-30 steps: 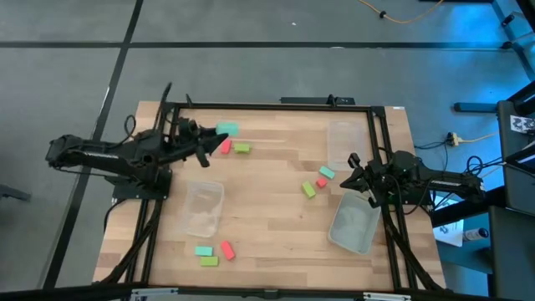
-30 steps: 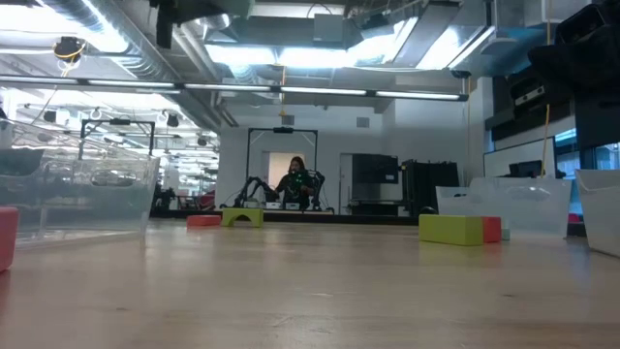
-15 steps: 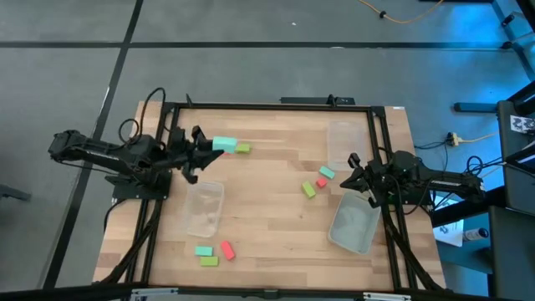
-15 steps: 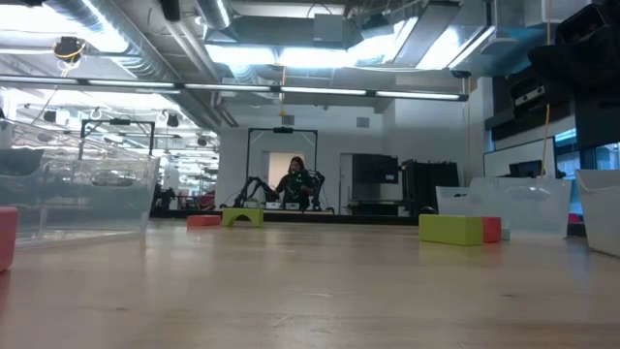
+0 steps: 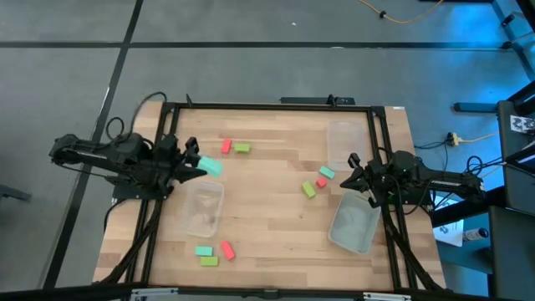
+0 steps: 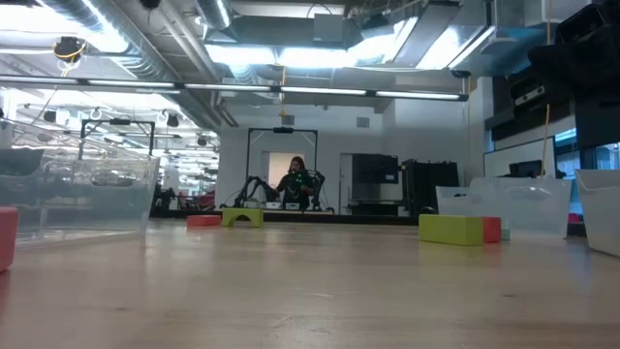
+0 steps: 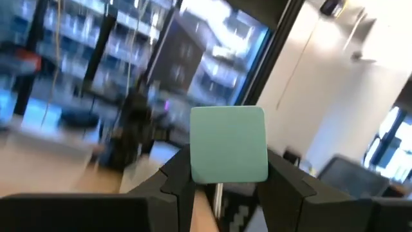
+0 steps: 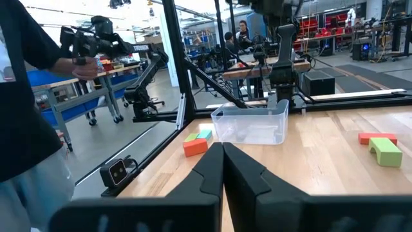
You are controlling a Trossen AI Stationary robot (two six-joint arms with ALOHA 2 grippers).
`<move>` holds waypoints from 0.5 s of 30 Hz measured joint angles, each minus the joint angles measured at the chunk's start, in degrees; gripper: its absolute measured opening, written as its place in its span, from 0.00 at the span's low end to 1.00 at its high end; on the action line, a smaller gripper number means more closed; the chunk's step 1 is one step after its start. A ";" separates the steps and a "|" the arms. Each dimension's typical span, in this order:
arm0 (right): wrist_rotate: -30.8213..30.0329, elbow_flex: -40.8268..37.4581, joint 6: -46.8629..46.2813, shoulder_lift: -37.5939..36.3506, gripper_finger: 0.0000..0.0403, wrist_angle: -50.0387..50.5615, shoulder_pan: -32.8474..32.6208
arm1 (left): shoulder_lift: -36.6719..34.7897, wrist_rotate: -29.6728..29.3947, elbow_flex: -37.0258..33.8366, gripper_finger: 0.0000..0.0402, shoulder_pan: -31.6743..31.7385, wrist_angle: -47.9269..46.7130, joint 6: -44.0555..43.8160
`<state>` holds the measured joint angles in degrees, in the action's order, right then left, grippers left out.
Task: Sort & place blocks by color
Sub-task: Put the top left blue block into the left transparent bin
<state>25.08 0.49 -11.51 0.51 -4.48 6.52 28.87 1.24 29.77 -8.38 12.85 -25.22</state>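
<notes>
My left gripper [image 5: 199, 168] hangs over the table's left side, just beyond the far end of a clear tub [image 5: 203, 209], shut on a teal block [image 5: 211, 167]. A red block [image 5: 226, 146] and a lime block [image 5: 242, 148] lie flat on the wood farther back. Three more blocks lie near the front edge: teal [image 5: 203, 250], lime [image 5: 209, 261] and red [image 5: 226, 249]. On the right lie another teal [image 5: 326, 172], red [image 5: 321, 181] and lime [image 5: 308, 190] block. My right gripper [image 5: 349, 176] waits shut beside those three. My left gripper pinches the teal block [image 7: 228, 145] between its two fingers [image 7: 177, 177], which sit on two opposite sides of it. The block stands out beyond the fingertips and is lifted clear of the table. The fingers point roughly level, toward the table's right.
Two more clear tubs stand on the right, one at the far side [image 5: 343, 142] and one near the front [image 5: 353, 226]. A black frame [image 5: 267, 106] runs around the table. Bare wood lies in the middle. A person [image 8: 26, 96] stands beyond the table in the right wrist view.
My left gripper has taken the teal block from beside the red and lime blocks at the far left and carried it toward the near and left edges, lifted clear. The red and lime blocks have stayed on the table.
</notes>
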 joint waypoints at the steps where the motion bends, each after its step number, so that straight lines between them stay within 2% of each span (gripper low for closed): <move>1: 0.00 -0.02 0.00 0.00 0.04 0.01 -0.01 | -0.36 0.06 0.66 0.30 -0.16 -3.67 -0.44; 4: 0.00 -0.01 0.00 0.00 0.04 0.01 -0.01 | -0.50 2.01 5.54 0.30 -0.64 -17.31 -1.85; 8: 0.00 0.00 0.00 0.00 0.04 -0.01 -0.01 | 2.56 4.28 16.45 0.30 -2.20 -41.58 -3.44; 11: 0.00 0.00 0.00 0.00 0.04 -0.01 -0.01 | 6.85 2.79 24.07 0.30 -4.71 -59.91 -4.93; 15: 0.01 0.00 0.00 0.00 0.04 0.00 0.00 | 13.43 0.40 28.23 0.30 -9.76 -74.94 -5.31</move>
<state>25.09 0.49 -11.51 0.51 -4.47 6.52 42.30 1.64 58.01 -18.14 -62.09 -30.53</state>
